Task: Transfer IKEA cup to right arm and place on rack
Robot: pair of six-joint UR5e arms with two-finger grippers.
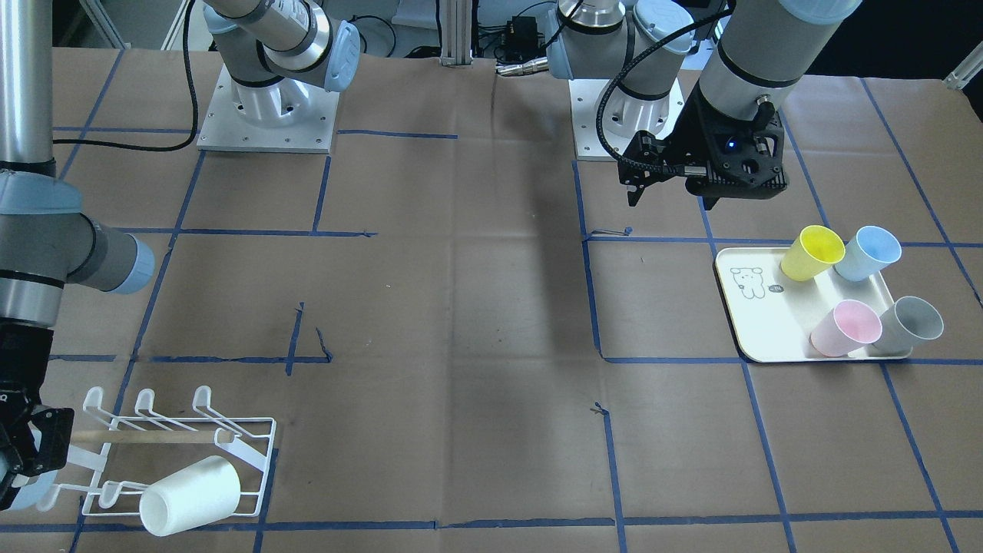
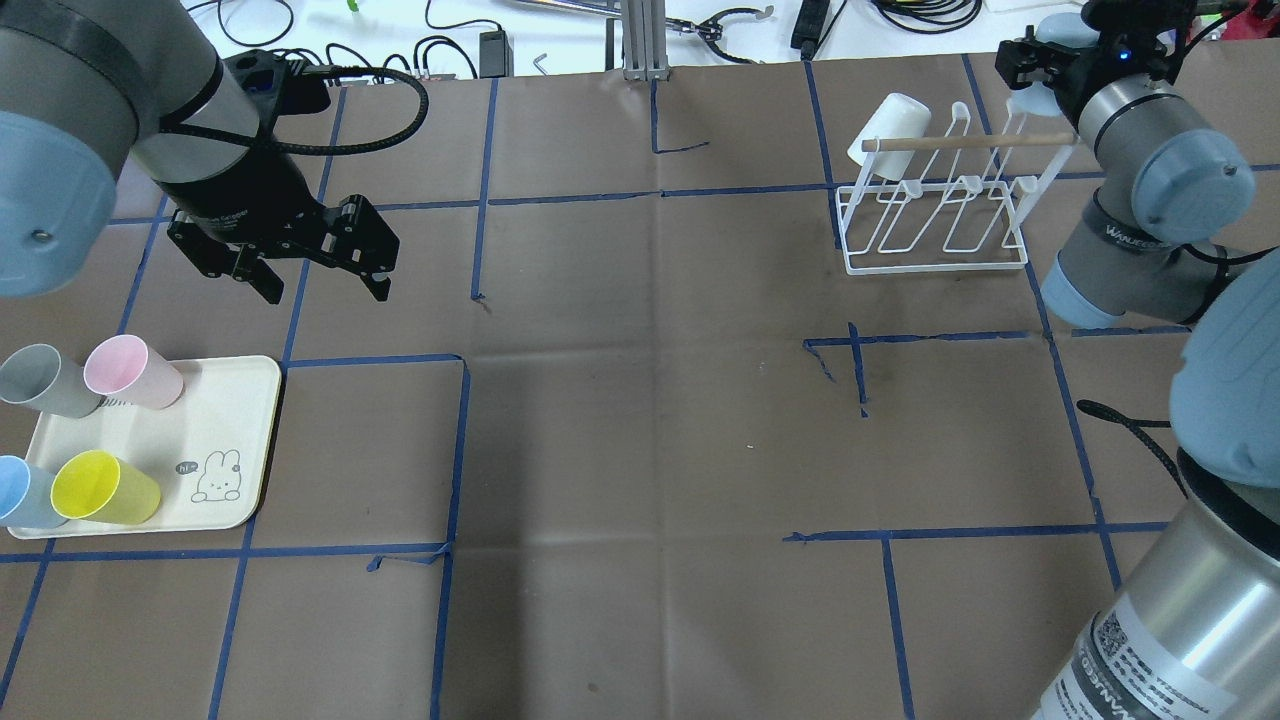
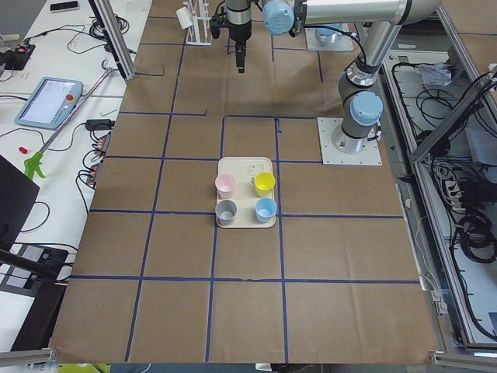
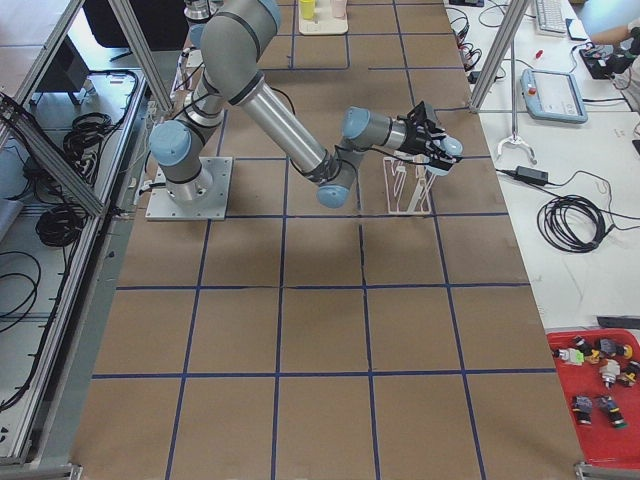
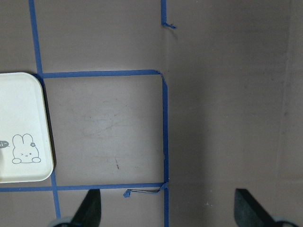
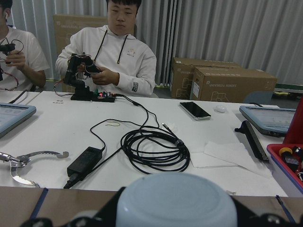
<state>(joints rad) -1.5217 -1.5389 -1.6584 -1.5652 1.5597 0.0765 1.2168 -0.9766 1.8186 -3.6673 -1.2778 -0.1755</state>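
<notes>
My right gripper (image 2: 1036, 82) is shut on a pale blue cup (image 6: 175, 202) and holds it at the right end of the white wire rack (image 2: 935, 262), by the wooden dowel (image 2: 960, 143). In the front view this gripper (image 1: 23, 457) is at the bottom left, beside the rack (image 1: 257, 434). A white cup (image 2: 890, 125) lies on its side on a peg at the rack's far left corner. My left gripper (image 2: 312, 278) is open and empty, hovering above the table just beyond the tray (image 2: 245, 420). Its fingertips (image 5: 90, 210) show spread apart in the left wrist view.
The cream tray (image 1: 737, 322) carries a yellow cup (image 1: 812, 252), a blue cup (image 1: 868, 253), a pink cup (image 1: 846, 329) and a grey cup (image 1: 911, 324). Brown paper with blue tape lines covers the table. Operators sit behind a cable-strewn white desk (image 6: 142, 142).
</notes>
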